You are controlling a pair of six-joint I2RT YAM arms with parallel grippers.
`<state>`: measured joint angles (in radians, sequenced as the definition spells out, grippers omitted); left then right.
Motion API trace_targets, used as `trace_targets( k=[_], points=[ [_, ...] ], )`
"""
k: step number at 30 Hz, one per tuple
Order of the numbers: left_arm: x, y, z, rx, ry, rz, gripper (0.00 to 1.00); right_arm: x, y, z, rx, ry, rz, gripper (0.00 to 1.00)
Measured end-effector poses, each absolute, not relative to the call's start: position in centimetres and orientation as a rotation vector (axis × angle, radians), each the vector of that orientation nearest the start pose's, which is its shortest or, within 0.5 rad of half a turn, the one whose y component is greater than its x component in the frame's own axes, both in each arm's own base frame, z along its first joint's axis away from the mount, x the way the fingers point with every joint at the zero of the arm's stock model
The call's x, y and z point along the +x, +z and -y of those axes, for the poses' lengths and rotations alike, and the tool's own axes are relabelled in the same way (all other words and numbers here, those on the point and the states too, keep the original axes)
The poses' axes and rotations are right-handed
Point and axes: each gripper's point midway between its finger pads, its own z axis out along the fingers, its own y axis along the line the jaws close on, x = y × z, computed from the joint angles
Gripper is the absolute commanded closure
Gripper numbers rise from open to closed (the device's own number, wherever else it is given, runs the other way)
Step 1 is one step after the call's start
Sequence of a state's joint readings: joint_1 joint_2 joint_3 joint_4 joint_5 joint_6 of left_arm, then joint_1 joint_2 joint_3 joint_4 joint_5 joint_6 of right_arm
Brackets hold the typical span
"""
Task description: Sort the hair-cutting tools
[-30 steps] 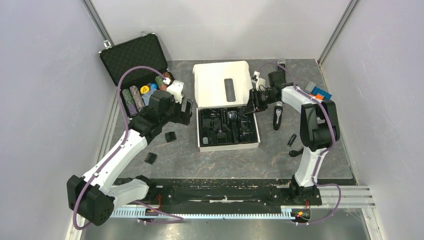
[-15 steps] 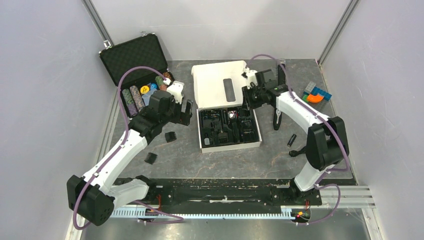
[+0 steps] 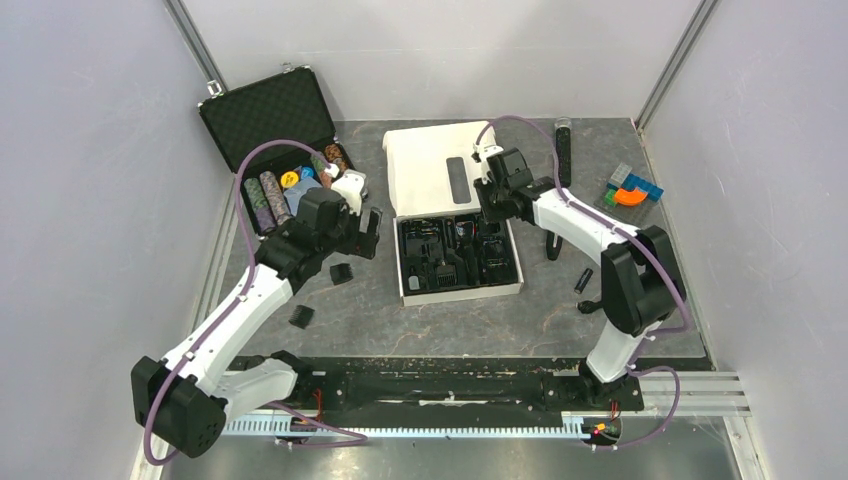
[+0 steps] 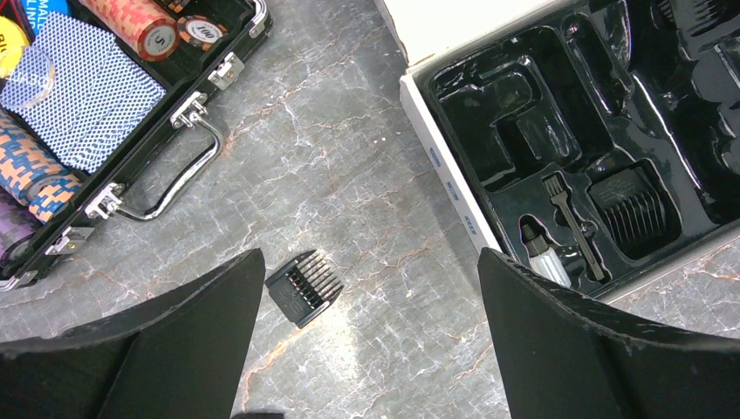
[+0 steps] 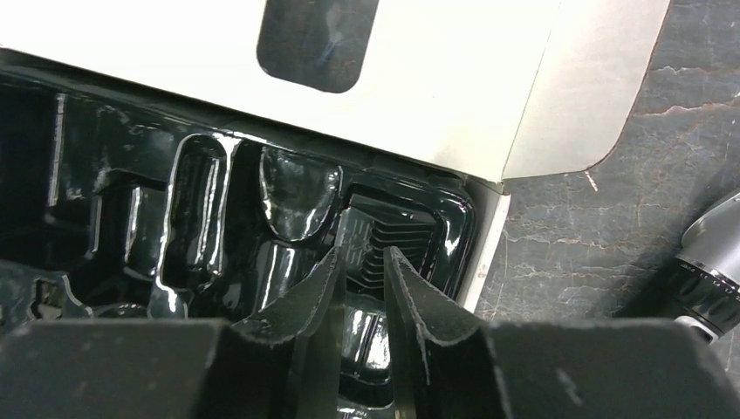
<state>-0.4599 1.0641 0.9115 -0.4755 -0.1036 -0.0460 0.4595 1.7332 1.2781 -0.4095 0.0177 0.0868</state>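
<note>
The black-and-silver clipper lies on the table right of the white box with the black tray; its silver end shows in the right wrist view. Two black comb attachments lie left of the box. My left gripper is open and empty above the nearer comb. My right gripper is over the tray's far right compartment. Its jaws stand a narrow gap apart above a ribbed comb attachment sitting in that compartment. Another comb lies in the tray.
An open black case with stacks of chips stands at the back left. A thin black stick and coloured blocks lie at the back right. Small black pieces lie right of the box.
My right gripper has turned above the tray's far right corner. The box has turned slightly. My left arm has barely shifted.
</note>
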Motion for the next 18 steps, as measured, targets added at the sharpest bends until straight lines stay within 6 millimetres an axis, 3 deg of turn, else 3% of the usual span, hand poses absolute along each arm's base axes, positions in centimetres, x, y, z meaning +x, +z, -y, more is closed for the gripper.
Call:
trace_targets(
  k=[12,18],
  points=[
    [29.3,18.5,12.7,0.393,-0.17,-2.17,0.02,39.6,6.6,-19.1,-0.45,0.137,-2.478,0.77],
    [29.2,18.1,12.6,0.396,-0.167,-2.179,0.02,39.6,6.2,-18.9,-0.452,0.096,-2.48,0.77]
  ],
)
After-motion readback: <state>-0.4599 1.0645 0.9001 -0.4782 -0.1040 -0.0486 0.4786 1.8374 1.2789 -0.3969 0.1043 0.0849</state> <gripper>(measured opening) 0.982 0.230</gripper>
